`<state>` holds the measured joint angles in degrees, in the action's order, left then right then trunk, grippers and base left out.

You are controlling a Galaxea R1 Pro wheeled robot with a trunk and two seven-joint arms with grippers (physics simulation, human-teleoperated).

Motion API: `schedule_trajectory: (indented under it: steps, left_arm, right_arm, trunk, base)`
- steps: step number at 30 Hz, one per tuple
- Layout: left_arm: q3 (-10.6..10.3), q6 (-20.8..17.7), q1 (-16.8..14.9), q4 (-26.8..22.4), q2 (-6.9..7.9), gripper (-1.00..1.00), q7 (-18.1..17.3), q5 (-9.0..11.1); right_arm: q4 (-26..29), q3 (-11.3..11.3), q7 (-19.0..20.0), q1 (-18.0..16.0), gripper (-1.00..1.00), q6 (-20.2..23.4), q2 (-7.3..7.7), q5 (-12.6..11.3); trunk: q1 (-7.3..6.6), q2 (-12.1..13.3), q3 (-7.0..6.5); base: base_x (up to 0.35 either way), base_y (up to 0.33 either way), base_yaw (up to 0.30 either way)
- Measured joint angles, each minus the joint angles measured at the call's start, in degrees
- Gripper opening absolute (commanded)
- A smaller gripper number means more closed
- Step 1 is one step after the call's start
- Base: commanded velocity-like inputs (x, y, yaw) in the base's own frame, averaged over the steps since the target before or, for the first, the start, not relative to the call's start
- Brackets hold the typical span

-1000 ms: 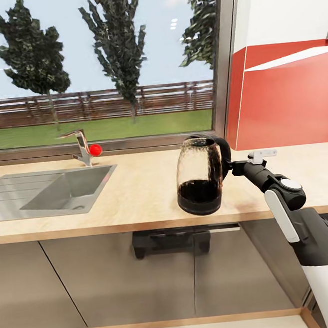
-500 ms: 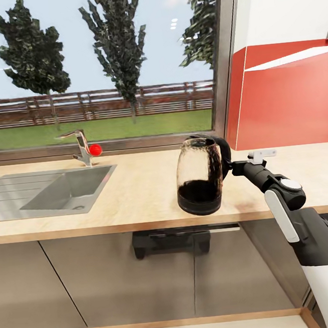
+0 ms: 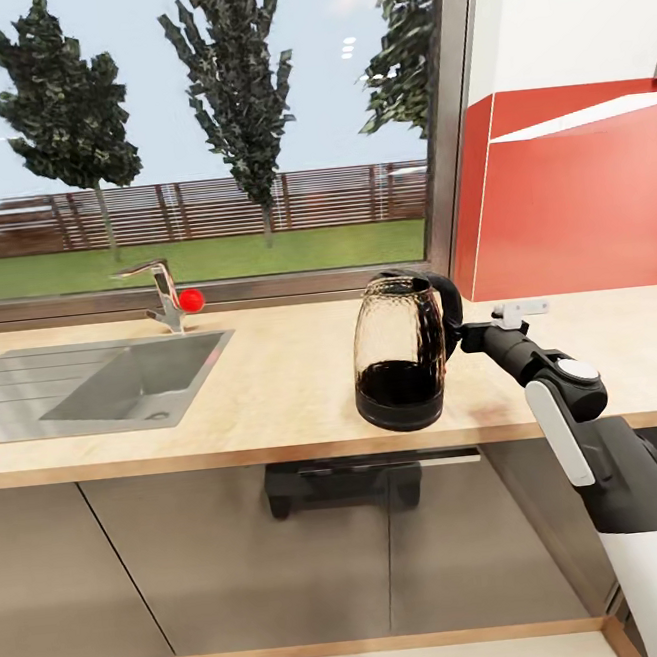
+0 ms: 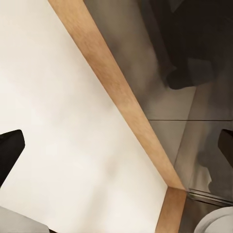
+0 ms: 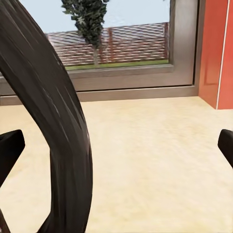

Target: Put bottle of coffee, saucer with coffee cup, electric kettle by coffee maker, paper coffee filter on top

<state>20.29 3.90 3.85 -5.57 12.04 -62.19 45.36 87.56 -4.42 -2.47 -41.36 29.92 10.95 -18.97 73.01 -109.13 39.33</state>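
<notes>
The glass electric kettle (image 3: pixel 402 357), with a black base and black handle, stands upright on the wooden countertop (image 3: pixel 275 394) near its front edge. My right gripper (image 3: pixel 462 334) reaches in from the right at the handle. In the right wrist view the curved black handle (image 5: pixel 63 126) crosses between the fingers, close to one of them. The right gripper (image 5: pixel 116 148) is spread wide and open. My left gripper (image 4: pixel 116 148) hangs open over the pale floor beside the cabinet base. The coffee maker, coffee bottle, filter, saucer and cup are out of view.
A steel sink (image 3: pixel 103 385) with a faucet (image 3: pixel 164 294) is set into the counter at the left. A window runs behind it, and a red wall panel (image 3: pixel 578 204) rises at the right. A dark object (image 3: pixel 343 483) sits below the counter's front edge.
The kettle has stayed upright. My right arm has shifted a little to the left. The camera has not moved.
</notes>
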Motion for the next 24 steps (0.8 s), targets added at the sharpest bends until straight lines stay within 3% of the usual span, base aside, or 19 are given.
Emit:
schedule_trajectory:
  steps: [21, 22, 24]
  left_arm:
    - [0.0, 0.0, 0.0, 0.0, 0.0, 1.0, 0.0, 0.0]
    - [0.0, 0.0, 0.0, 0.0, 0.0, 1.0, 0.0, 0.0]
    - [0.0, 0.0, 0.0, 0.0, 0.0, 1.0, 0.0, 0.0]
  right_arm:
    - [0.0, 0.0, 0.0, 0.0, 1.0, 0.0, -0.05, 0.0]
    - [0.0, 0.0, 0.0, 0.0, -1.0, 0.0, -0.04, 0.0]
    - [0.0, 0.0, 0.0, 0.0, -1.0, 0.0, -0.05, -0.2]
  trunk:
    - [0.0, 0.0, 0.0]
    - [0.0, 0.0, 0.0]
    - [0.0, 0.0, 0.0]
  base:
    - [0.033, 0.0, 0.0]
    - [0.001, 0.0, 0.0]
    - [0.0, 0.0, 0.0]
